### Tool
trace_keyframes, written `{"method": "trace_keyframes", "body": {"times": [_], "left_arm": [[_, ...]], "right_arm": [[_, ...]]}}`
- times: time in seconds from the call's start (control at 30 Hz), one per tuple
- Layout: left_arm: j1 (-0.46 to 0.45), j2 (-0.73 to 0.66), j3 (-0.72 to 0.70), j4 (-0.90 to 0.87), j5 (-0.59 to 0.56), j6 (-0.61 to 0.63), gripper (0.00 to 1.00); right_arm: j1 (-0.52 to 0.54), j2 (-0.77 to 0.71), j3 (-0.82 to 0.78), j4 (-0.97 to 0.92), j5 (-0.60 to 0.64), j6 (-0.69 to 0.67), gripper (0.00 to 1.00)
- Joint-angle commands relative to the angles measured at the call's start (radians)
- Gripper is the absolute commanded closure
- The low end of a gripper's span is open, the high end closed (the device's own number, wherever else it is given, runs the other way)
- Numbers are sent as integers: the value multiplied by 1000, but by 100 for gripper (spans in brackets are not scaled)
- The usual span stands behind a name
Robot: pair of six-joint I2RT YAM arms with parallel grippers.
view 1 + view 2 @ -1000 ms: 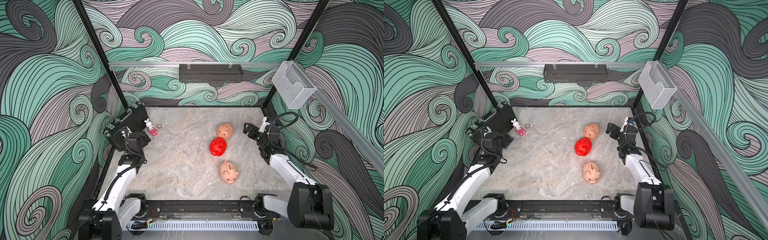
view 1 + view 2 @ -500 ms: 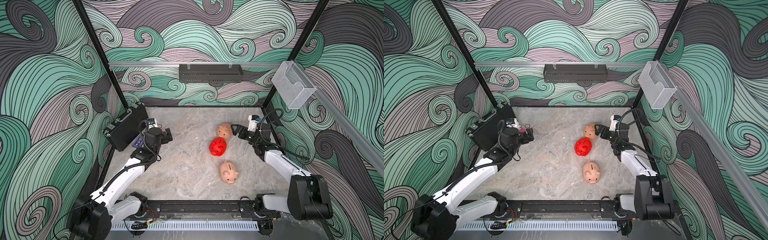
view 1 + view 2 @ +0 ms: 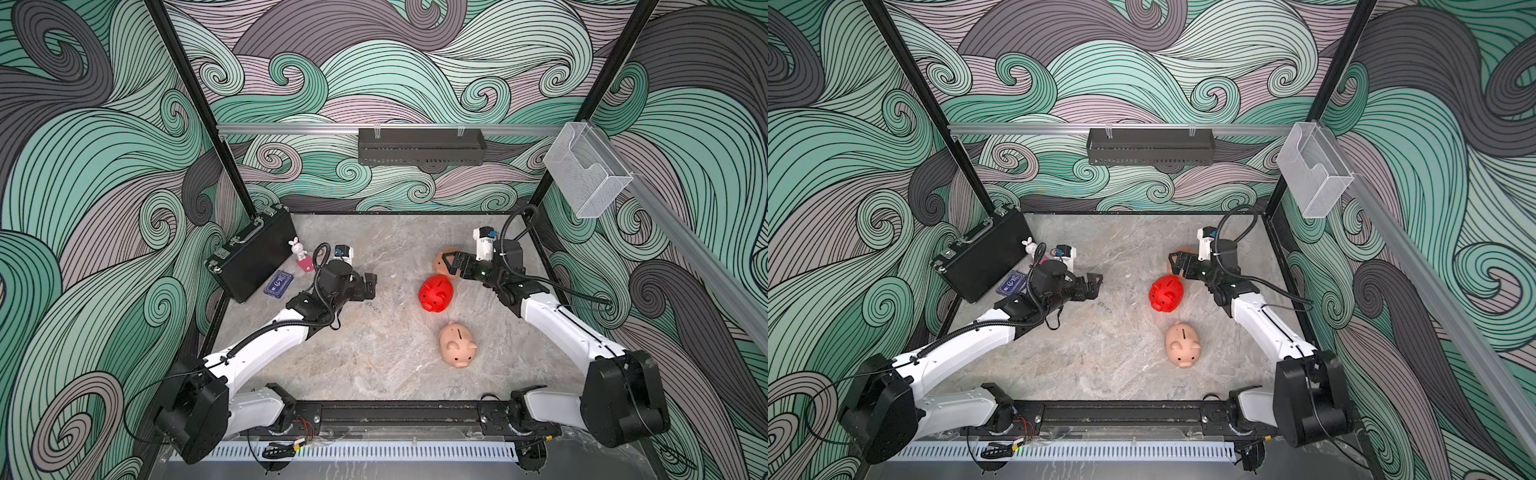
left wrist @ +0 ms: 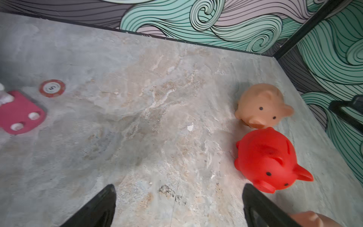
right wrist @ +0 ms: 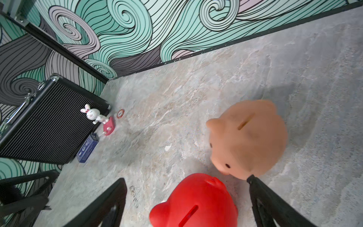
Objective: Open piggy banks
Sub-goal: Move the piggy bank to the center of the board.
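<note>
Right gripper [image 5: 186, 204] jaws are spread wide, nothing held; red piggy bank [image 5: 196, 202] is framed between the fingers, far peach piggy bank [image 5: 249, 137] is just beyond one fingertip, snout almost against the red one. Left gripper [image 4: 176, 206] is also spread wide and empty, both pigs being well ahead of its fingers and off to one side. Near peach piggy bank [image 3: 456, 344] sits apart from both grippers.

Risks, as judged: the peach pig may be clipped and rolled off by the outer finger on closing; the round red body may be squirted out; belly plugs are not visible, so a flip is needed and a pig could be dropped.
</note>
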Motion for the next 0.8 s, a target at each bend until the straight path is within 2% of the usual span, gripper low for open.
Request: {"method": "trace_keyframes", "body": {"times": [0.0,0.2,0.33,0.43,0.5,0.63,0.77], "left_arm": [[-31,-6,6,4,86,-23,1],[-60,-59,-64,8,189,-46,1],[-95,-51,-73,12,255,-45,1],[-130,-34,-62,9,278,-36,2],[-144,-24,-58,11,288,-39,1],[-146,-23,-64,14,284,-56,2],[-144,-60,-80,-4,200,-93,2]], "right_arm": [[63,-68,69,-253,115,-11,3],[115,-181,159,-673,202,21,2],[195,-266,183,-926,306,68,5],[263,-327,151,-1046,368,122,6],[302,-362,125,-1115,360,157,8],[404,-412,105,-1135,300,191,13],[532,-391,102,-1022,214,209,24]]}}
